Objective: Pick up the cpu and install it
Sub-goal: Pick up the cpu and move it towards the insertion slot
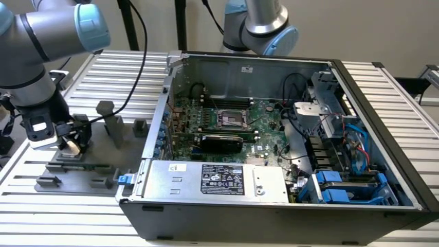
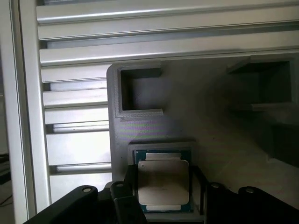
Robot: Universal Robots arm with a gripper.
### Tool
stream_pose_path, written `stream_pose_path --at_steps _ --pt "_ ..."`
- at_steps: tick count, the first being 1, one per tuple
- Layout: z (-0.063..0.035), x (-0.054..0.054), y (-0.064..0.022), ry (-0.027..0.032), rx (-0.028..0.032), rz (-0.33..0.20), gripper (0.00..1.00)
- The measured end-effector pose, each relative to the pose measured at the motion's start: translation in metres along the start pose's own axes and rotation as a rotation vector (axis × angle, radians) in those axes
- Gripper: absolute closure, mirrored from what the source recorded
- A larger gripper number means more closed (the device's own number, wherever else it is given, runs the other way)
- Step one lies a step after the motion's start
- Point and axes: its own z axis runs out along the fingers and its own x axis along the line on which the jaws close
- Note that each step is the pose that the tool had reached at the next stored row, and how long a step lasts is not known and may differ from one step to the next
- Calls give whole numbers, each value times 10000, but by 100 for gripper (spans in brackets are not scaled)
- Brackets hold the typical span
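Note:
The cpu, a small square chip with a silvery metal top and a green rim, lies flat in a recess of the grey fixture plate. My gripper straddles it, one black finger against each of two opposite edges. In the exterior view my gripper points straight down onto the fixture plate at the exterior view's left. It stands well away from the green motherboard and its dark square socket inside the open computer case.
Upright grey fixture blocks stand on the plate just beside my gripper. The case wall rises between the plate and the motherboard. A second arm's base stands behind the case. The slatted aluminium table runs underneath.

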Motion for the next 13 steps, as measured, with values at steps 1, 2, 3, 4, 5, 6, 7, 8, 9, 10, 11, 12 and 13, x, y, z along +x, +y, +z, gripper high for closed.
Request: stream_pose_path --at_steps 1,2,3,4,5,6,7,8,9,10,11,12,13 --pt "-10 0 0 -1 -1 0 45" --pt "-21 0 1 -1 -1 0 45" --pt "-36 0 1 0 0 0 45" --pt "-52 1 2 0 0 0 45" --pt "-71 1 3 0 1 0 45" --pt "-98 1 3 0 3 0 45" --pt "-128 2 4 -1 5 0 45" --pt "-166 2 6 -2 6 0 45" --pt "-210 3 7 0 11 0 45" --pt "-257 3 9 -1 14 -1 45" --pt "-302 4 10 -2 20 -1 45" --pt "-348 5 12 -2 27 0 45" --pt "-393 5 13 -3 32 0 45"
